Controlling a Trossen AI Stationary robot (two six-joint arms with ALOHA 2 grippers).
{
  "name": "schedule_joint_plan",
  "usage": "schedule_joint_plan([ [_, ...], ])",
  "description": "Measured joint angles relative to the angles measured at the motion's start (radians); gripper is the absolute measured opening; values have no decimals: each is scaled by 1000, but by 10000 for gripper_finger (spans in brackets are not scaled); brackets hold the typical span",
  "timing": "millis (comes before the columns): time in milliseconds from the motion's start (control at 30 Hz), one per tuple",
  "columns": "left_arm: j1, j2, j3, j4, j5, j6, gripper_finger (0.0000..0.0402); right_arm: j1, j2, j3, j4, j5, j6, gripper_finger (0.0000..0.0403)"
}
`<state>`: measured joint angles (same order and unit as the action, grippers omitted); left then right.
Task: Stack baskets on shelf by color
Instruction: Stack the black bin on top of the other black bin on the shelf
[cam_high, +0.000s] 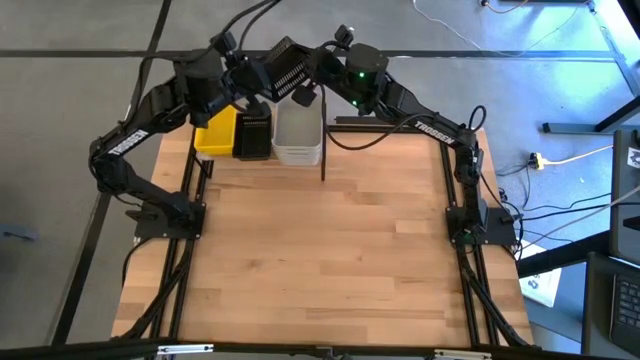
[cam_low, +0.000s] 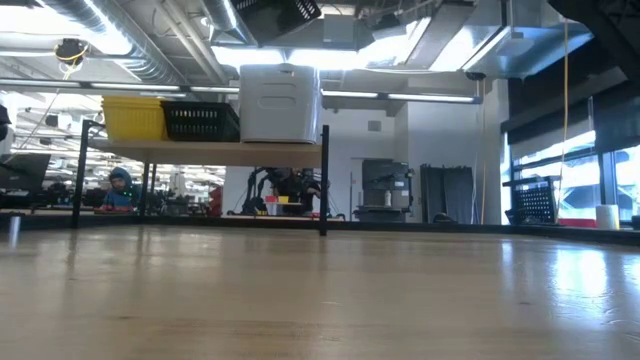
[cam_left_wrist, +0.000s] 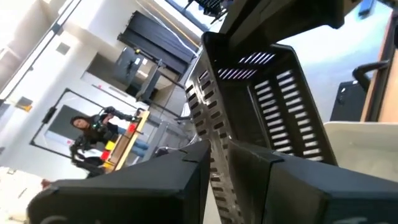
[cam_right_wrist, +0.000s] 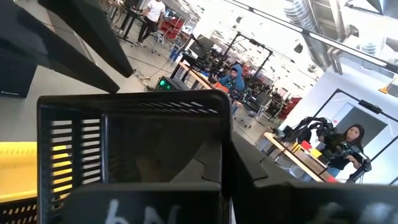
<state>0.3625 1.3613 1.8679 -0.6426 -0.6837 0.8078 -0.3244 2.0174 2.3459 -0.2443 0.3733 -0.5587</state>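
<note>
A black perforated basket (cam_high: 285, 68) hangs in the air above the shelf (cam_low: 200, 150) at the table's far edge, tilted; its underside shows at the top of the low view (cam_low: 290, 10). My left gripper (cam_high: 247, 85) is still part open around its left side and my right gripper (cam_high: 318, 70) is shut on its right side. On the shelf board stand a yellow basket (cam_high: 215, 135), a black basket (cam_high: 252, 135) and a tall white basket stack (cam_high: 298, 135), side by side on their bottoms. My left gripper has one side wall of the black basket (cam_left_wrist: 217, 168) between its two fingers, one inside and one outside. The basket is lifted clear and tilted. My right gripper pinches the opposite side wall (cam_right_wrist: 225, 163) between its fingers, coming level from the table's right; the basket's rim (cam_right_wrist: 130, 102) stands across its view.
The shelf's black upright (cam_high: 323, 150) stands right of the white stack (cam_low: 280, 105). The wooden tabletop (cam_high: 320, 250) stretches toward the near edge. People sit and stand at benches in the room beyond (cam_right_wrist: 235, 78).
</note>
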Motion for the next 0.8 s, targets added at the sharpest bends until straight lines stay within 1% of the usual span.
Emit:
schedule_joint_plan([
  [100,0,0,0,0,28,-13,53,0,0,0,0,1,0,0],
  [533,-5,0,0,0,32,-20,53,0,0,0,0,1,0,0],
  [800,24,7,0,-2,40,-48,53,0,0,0,0,4,0,0],
])
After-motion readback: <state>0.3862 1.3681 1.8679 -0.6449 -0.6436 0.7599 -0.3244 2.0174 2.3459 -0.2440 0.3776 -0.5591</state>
